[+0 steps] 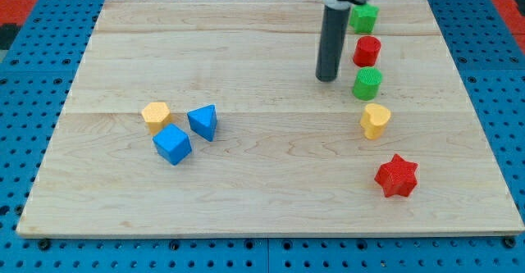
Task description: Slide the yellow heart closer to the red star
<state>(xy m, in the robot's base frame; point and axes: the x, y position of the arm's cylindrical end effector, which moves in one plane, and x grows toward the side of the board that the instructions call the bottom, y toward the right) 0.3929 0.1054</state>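
The yellow heart (pixel 376 120) lies at the right of the wooden board. The red star (pixel 397 175) lies just below it and a little to the right, a short gap apart. My tip (pixel 327 79) rests on the board up and to the left of the yellow heart, left of a green cylinder (pixel 367 84) that sits directly above the heart. The tip touches no block.
A red cylinder (pixel 367 51) and a green block (pixel 363 16) continue the column above the green cylinder. At the left sit a yellow hexagon block (pixel 155 116), a blue cube (pixel 172 144) and a blue triangle block (pixel 203 122). The board's right edge (pixel 472 101) is near.
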